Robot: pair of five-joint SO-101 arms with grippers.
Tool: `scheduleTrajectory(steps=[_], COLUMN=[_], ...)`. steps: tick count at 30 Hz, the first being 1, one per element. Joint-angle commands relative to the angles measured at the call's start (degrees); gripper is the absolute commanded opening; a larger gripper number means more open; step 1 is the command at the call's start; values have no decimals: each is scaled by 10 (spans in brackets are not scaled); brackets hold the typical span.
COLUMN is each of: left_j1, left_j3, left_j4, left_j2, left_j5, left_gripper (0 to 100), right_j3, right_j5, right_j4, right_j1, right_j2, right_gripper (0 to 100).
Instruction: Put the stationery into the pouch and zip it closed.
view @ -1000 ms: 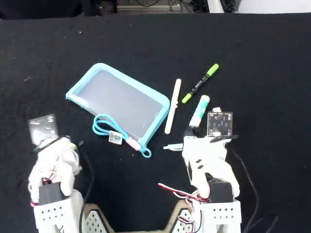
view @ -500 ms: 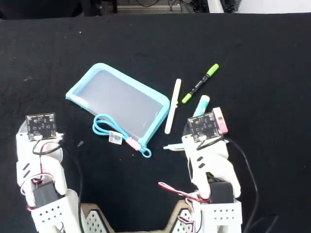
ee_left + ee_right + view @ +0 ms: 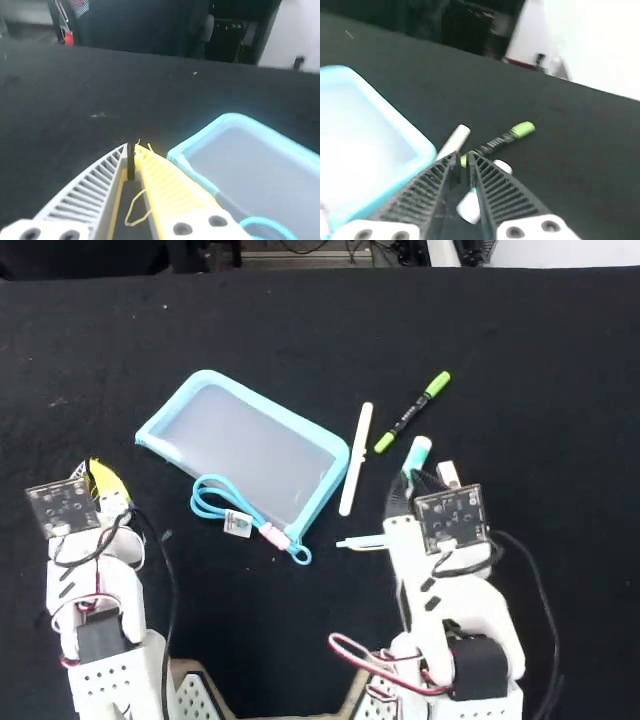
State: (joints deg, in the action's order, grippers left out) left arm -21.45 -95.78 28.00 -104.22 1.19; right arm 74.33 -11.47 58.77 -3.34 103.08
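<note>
Black table (image 3: 560,360), dark room behind. Left gripper (image 3: 134,148) pinched closed, empty, near pouch (image 3: 245,445) corner. Right gripper (image 3: 462,159) closed too, holding nothing, over teal-capped glue stick (image 3: 418,450). White stick (image 3: 356,458) and green-capped pen (image 3: 411,412) lie beside pouch (nothing packed yet). Pouch flat, translucent, light-blue trim.

A flat black cloth-covered table (image 3: 560,360) takes up nearly the whole high view, with a few pale specks of lint on its matte surface. Beyond its far edge stands dark, shadowed furniture (image 3: 150,25), and loose dark cables (image 3: 300,248) hang there. A small red object (image 3: 68,37) shows against the dark to one side. On the other side a plain white wall (image 3: 590,40) rises, brightly and evenly lit.
</note>
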Motion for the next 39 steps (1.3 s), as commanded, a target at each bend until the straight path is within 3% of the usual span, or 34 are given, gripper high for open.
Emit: scheduleTrajectory(steps=[1, 5, 8, 14, 17, 23, 28, 32, 39], left_j1=[-10, -10, -10, -48, -49, -45, -45, -45, -48], left_j3=[-14, -14, -15, -15, -15, -15, -15, -15, -15], left_j4=[30, 55, 56, 57, 68, 69, 69, 69, 69], left_j2=[-4, -4, -4, -4, -4, -4, -4, -4, -4], left_j5=[-56, -71, -69, -69, -69, -69, -69, -68, -68], left_gripper=[30, 30, 30, 30, 30, 30, 30, 30, 30], right_j3=[-22, 1, 13, 33, 36, 46, 40, 3, -84], right_j5=[44, 44, 44, 44, 51, 149, 144, 144, 106], right_j4=[-33, -58, -75, -136, -197, -347, -397, -399, -285], right_j1=[-108, -222, -267, -353, -374, -375, -375, -376, -444], right_j2=[51, 50, 30, -133, -244, -436, -553, -621, -717], right_gripper=[33, 44, 109, 137, 137, 137, 137, 137, 137])
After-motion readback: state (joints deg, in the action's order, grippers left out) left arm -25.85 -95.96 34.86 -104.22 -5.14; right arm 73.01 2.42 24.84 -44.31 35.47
